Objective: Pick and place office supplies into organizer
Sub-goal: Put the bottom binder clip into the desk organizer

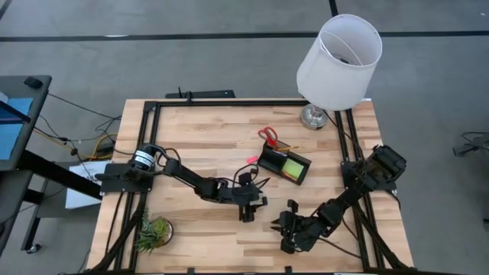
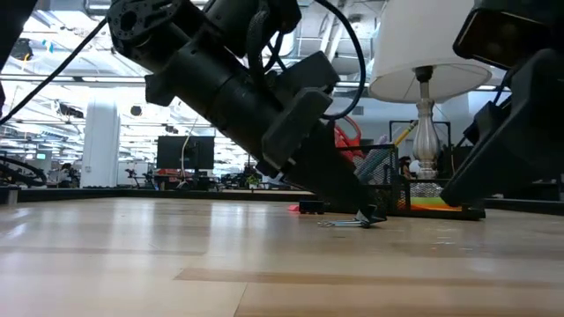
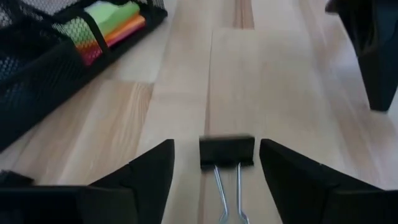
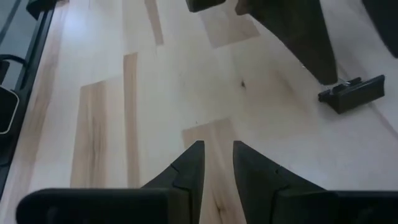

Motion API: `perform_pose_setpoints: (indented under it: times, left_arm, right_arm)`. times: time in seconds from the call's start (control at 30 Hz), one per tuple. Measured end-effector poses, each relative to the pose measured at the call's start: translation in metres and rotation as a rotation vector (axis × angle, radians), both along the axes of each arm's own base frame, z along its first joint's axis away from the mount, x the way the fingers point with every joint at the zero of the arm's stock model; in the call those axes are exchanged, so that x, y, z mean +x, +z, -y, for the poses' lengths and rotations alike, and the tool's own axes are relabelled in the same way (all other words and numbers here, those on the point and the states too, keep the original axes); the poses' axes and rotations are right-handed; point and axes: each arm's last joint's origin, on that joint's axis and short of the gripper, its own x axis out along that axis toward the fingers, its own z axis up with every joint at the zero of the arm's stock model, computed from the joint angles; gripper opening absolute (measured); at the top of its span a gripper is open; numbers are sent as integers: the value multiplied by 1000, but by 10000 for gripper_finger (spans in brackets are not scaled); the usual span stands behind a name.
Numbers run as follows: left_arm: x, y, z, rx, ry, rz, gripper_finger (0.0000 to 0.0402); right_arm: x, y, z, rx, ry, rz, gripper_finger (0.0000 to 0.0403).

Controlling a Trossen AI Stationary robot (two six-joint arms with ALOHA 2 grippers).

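Observation:
A small black binder clip [image 3: 227,152] lies flat on the wood, its wire handles [image 3: 227,193] pointing back toward my left gripper [image 3: 216,165]. That gripper is open and low over the table, one finger on each side of the clip with a gap on both sides. The clip also shows in the low view [image 2: 361,220], under the slanting left arm. The black mesh organizer [image 1: 284,164] stands beyond it and holds a lime green sticky-note pad [image 1: 293,167]. Red-handled scissors [image 1: 267,136] stick up from its far end. My right gripper [image 4: 217,163] is slightly open and waits near the table's near edge.
A white-shaded lamp [image 1: 336,57] stands at the far right corner. A small green plant [image 1: 153,233] sits at the near left corner. A small pink item [image 1: 250,159] lies just left of the organizer. My right gripper [image 1: 284,228] is close to the clip's right.

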Motion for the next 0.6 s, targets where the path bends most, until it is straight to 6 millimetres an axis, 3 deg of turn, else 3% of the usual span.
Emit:
perform_pose_setpoints:
  times: [0.37, 0.6]
  left_arm:
    - [3, 2, -4, -28, -14, 21, 243]
    - [3, 2, -5, -32, -6, 20, 243]
  right_arm:
    - [-2, -1, -1, 21, -14, -7, 77]
    - [-7, -31, -11, 35, -89, -16, 77]
